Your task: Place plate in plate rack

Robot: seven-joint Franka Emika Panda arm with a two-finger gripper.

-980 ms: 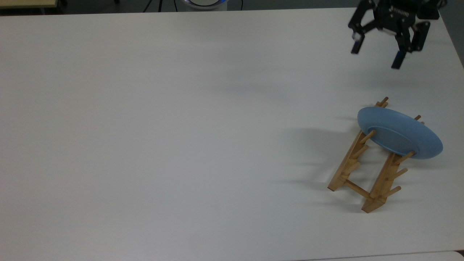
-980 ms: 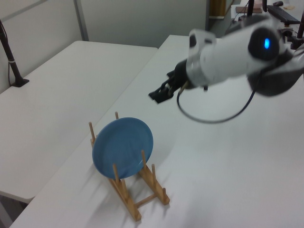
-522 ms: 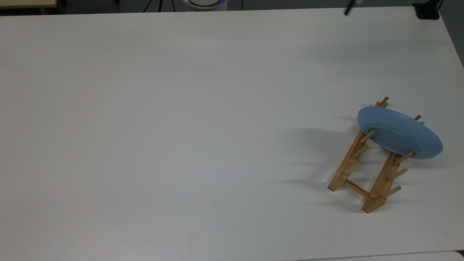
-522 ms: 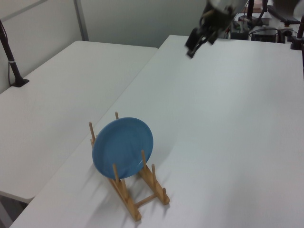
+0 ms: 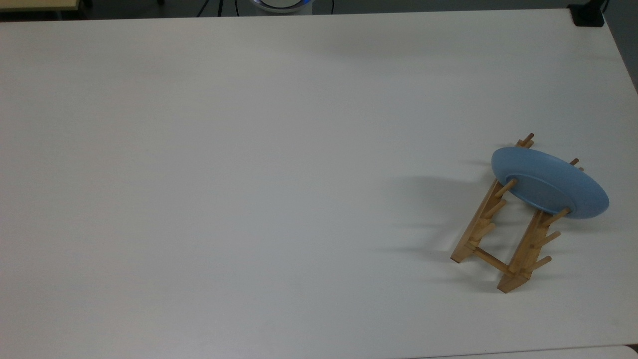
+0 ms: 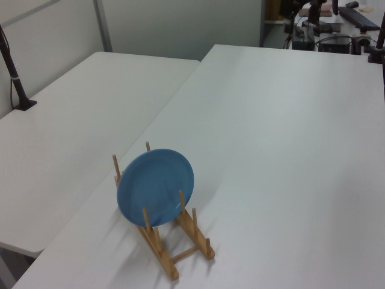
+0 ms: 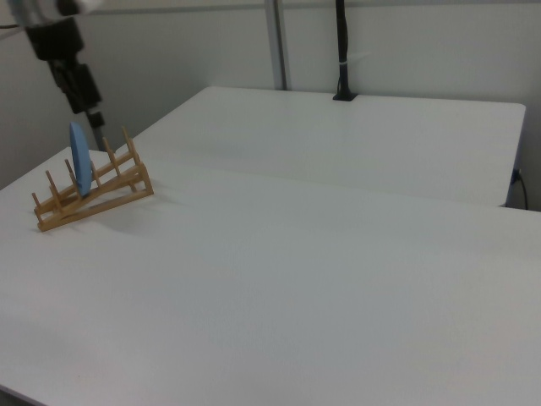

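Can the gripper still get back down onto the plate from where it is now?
Probably yes. The gripper hangs above and behind the plate, which stands on edge in the rack; nothing lies between them, and the plate's upper rim stands free above the pegs.

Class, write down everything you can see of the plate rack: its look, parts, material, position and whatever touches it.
The plate rack looks like light, unpainted wood: two parallel rails joined by thin crossbars, each rail carrying a row of upright pegs. It stands on the white table, near the top view's right edge. A blue plate stands on edge between pegs toward one end, leaning slightly and touching them. The other slots hold nothing. In the right view the rack sits at the far left, its rails sloping upward to the right.
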